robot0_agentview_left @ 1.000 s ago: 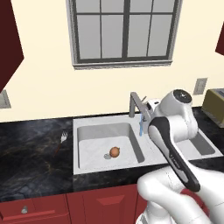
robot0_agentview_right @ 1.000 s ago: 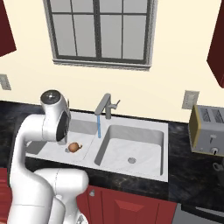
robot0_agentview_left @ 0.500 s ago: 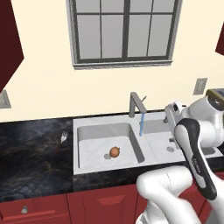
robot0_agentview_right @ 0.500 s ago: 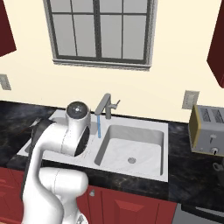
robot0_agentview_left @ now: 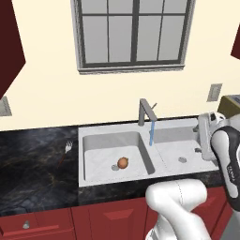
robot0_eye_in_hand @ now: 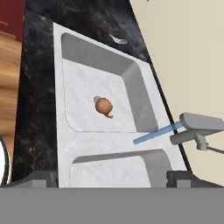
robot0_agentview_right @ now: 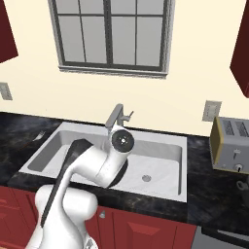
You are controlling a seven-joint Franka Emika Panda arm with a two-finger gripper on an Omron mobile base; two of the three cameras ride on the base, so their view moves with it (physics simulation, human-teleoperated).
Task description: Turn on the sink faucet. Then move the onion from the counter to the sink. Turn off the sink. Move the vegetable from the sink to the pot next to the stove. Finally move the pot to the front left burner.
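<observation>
The tan-orange onion (robot0_agentview_left: 122,162) (robot0_eye_in_hand: 103,105) lies on the floor of the deep left basin of the pale sink (robot0_agentview_left: 89,133) (robot0_eye_in_hand: 59,87) (robot0_agentview_right: 160,136). The grey faucet (robot0_agentview_left: 145,110) (robot0_agentview_right: 116,115) (robot0_eye_in_hand: 197,127) stands behind the divider, and a blue stream of water (robot0_agentview_left: 151,134) (robot0_eye_in_hand: 156,134) runs from its spout. My gripper (robot0_eye_in_hand: 111,180) is open with nothing between its fingertips (robot0_eye_in_hand: 40,178). It hovers at the right end of the sink and looks back over the basin toward the onion, well apart from it. The stove is out of view.
A fork (robot0_agentview_left: 68,147) (robot0_eye_in_hand: 118,40) lies on the black counter (robot0_agentview_left: 33,164) left of the sink. A grey toaster (robot0_agentview_right: 231,145) stands on the counter to the right. My arm's elbow (robot0_agentview_right: 122,141) hangs in front of the sink. The window wall runs behind the faucet.
The arm has swung to the right across the sink, from beside the faucet out past the flat section. The gripper stays open. Onion and water are unchanged.
</observation>
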